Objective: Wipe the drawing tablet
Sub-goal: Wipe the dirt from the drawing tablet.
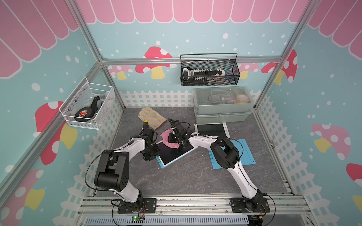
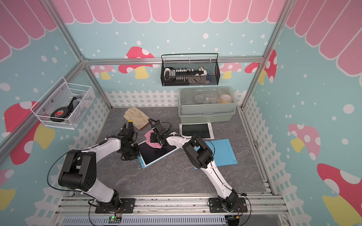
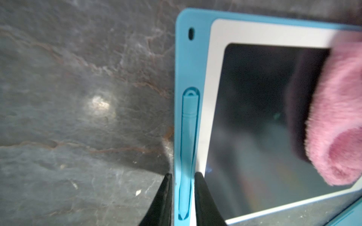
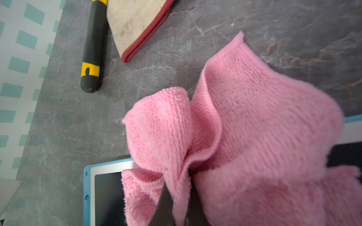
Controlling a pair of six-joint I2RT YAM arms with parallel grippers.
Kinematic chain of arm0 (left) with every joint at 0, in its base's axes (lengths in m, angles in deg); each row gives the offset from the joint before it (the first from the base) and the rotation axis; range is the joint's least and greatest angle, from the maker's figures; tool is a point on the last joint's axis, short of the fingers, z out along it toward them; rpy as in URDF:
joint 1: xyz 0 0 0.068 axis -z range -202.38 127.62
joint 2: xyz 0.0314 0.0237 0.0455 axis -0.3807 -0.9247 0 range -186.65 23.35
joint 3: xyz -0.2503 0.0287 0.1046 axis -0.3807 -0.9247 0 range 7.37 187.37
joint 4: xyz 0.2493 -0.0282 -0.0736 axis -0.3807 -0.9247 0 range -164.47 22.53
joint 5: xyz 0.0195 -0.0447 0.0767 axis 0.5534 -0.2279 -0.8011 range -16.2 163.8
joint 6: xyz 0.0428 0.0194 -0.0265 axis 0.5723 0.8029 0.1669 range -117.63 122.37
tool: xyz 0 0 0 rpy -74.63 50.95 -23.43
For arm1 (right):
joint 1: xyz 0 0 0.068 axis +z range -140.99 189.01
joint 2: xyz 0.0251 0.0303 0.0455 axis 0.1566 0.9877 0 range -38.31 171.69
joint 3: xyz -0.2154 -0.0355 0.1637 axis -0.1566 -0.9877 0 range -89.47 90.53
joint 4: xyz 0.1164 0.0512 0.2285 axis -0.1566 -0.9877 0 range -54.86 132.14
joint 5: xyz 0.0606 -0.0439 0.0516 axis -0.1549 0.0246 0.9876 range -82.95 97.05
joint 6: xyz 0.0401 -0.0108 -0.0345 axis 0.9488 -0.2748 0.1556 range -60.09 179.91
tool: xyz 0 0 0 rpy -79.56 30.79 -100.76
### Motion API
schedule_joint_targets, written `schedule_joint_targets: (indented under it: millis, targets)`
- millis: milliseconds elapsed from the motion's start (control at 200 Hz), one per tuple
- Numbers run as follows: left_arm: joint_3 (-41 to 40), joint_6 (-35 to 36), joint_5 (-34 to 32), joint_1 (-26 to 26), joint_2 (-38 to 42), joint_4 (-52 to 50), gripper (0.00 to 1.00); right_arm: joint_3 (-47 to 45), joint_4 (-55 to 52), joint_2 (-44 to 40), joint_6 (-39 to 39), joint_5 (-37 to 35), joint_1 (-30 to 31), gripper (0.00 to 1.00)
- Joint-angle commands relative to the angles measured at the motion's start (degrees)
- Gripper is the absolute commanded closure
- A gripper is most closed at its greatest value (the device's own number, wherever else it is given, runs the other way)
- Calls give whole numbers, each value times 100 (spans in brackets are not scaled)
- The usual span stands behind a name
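Step in hand: the wiping pass. My right hand point(image 4: 179, 187) is clamped on the bunched pink cloth point(image 1: 168, 140), which rests on the upper right part of the drawing tablet point(image 1: 172, 156). The tablet lies askew on the table point(image 1: 186, 176), at the centre of both top views. My left hand point(image 3: 183, 181) straddles its blue pen-side edge, jaws narrowly apart; I cannot tell whether they pinch it. Next move, as I judge it: drag the cloth toward the lower left corner under steady pressure. Screen: dark and glossy, no clear marks on the exposed part, with a white border and blue frame.
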Motion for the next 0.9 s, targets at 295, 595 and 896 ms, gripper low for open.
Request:
schedule_joint_targets:
  millis: [295, 595, 896]
  targets:
    - [1408, 607, 527, -1023, -681, -530, 70, -963, 352, -492, -379, -496, 398, 100]
    - [1154, 735, 418, -859, -772, -535, 73, -963, 514, -528, -645, -283, 388, 100]
    - [914, 980, -435, -843, -739, -643, 75, -976, 454, -555, -710, -171, 379, 100]
